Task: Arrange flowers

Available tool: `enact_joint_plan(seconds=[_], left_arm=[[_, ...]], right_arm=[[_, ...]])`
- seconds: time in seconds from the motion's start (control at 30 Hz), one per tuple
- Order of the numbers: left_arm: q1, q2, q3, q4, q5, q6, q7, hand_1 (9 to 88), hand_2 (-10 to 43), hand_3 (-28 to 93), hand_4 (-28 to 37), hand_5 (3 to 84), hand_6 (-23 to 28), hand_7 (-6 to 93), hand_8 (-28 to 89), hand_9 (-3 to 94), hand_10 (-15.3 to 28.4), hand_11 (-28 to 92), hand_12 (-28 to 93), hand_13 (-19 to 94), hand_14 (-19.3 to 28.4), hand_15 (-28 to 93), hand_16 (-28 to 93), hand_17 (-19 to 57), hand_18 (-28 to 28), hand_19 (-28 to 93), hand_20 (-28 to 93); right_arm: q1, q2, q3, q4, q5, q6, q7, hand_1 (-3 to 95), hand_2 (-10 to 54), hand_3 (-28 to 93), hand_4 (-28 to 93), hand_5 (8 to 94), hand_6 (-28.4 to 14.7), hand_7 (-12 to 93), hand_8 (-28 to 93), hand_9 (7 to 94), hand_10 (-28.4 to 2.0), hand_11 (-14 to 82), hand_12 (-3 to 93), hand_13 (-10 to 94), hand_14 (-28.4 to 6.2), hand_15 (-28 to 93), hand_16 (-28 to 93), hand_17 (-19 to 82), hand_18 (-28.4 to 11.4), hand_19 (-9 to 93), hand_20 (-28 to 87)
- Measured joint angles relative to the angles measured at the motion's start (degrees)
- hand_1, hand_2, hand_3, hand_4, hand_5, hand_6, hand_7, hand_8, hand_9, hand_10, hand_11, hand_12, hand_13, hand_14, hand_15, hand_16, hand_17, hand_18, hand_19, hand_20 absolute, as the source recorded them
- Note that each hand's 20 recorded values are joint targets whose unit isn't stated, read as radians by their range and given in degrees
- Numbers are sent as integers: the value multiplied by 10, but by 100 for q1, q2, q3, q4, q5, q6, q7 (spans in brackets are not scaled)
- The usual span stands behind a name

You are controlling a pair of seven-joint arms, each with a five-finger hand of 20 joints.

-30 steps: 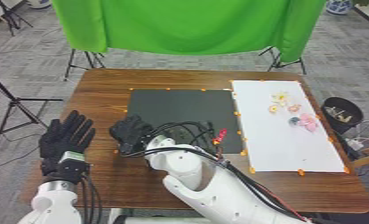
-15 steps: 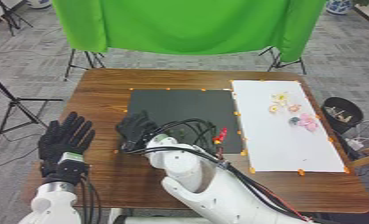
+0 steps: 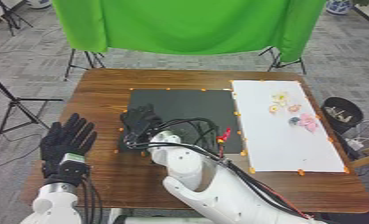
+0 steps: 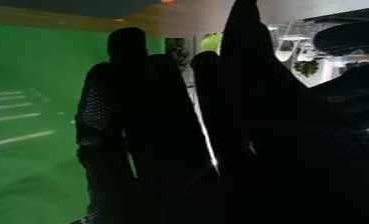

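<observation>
In the head view, the left hand is hovering over the table at its near left. Its fingers are pointing far, straight and spread apart. The right arm is crossing from the near right toward the left, with cables looping around its wrist and a red piece standing up beside them. The right hand is hanging over the left part of the dark mat, well apart from the flowers; whether it is touching the mat, I cannot tell. Right of the mat, the white sheet is carrying the flowers on its far half, toward its right side. A yellow flower is lying farthest, with a pale orange flower and a small pink flower just nearer. A larger pink flower is lying nearest, right beside a blue-grey flower.

In the right wrist view, the right hand is holding its fingers straight, with narrow gaps between some of them. The green cloth is hanging beyond it.
</observation>
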Motion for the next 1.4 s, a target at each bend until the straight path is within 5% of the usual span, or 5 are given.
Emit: enact_joint_plan(seconds=[0.27, 0.53, 0.83, 1.07, 1.4], left_arm=[[15, -98, -34, 23, 39, -118, -70, 258, 173, 727, -283, 440, 99, 140, -91, 364, 150, 249, 92, 267, 150, 361, -102, -54, 138, 360, 72], [-259, -153, 1, 305, 141, -526, -248, 258, 171, 724, -283, 434, 94, 113, -83, 360, 145, 219, 86, 260, 144, 327, -96, -53, 134, 351, 70], [-329, -154, -255, 302, 184, -568, -183, 257, 169, 721, -283, 427, 93, 108, -76, 344, 142, 211, 86, 247, 142, 322, -89, -54, 131, 348, 70], [-389, -129, -166, 281, 185, -579, -138, 257, 168, 721, -283, 425, 95, 121, -74, 334, 145, 215, 95, 248, 146, 332, -85, -57, 134, 350, 73], [-379, -137, -61, 230, 108, -547, -101, 258, 164, 727, -283, 393, 104, 135, -76, 322, 148, 235, 108, 246, 151, 349, -83, -59, 137, 356, 75]], right_arm=[[-84, 90, 516, -395, 594, -432, 682, 464, -95, 839, -283, 506, -55, 150, -127, 502, -187, 115, 142, 468, -163, 379, 123, 242, -238, 754, 313], [-519, 1128, 1777, -1720, 1376, -13, 1509, 445, -95, 834, -283, 487, -69, 136, -118, 475, -199, 103, 141, 424, -179, 301, 127, 203, -229, 680, 251], [-1294, 2508, 3251, -1883, 1796, -313, 2549, 458, -95, 844, -282, 485, -65, 136, -119, 413, -172, 83, 106, 367, -146, 167, 101, 196, -215, 654, 207], [-1972, 3159, 3900, -1886, 1938, -424, 2734, 510, -95, 843, -282, 509, -67, 127, -122, 447, -145, 99, 86, 403, -122, 129, 93, 227, -210, 685, 206], [-2086, 3189, 4026, -1631, 2036, -979, 2779, 577, -95, 851, -282, 497, -61, 107, -117, 432, -114, 88, 76, 396, -100, 116, 79, 245, -184, 663, 195]])
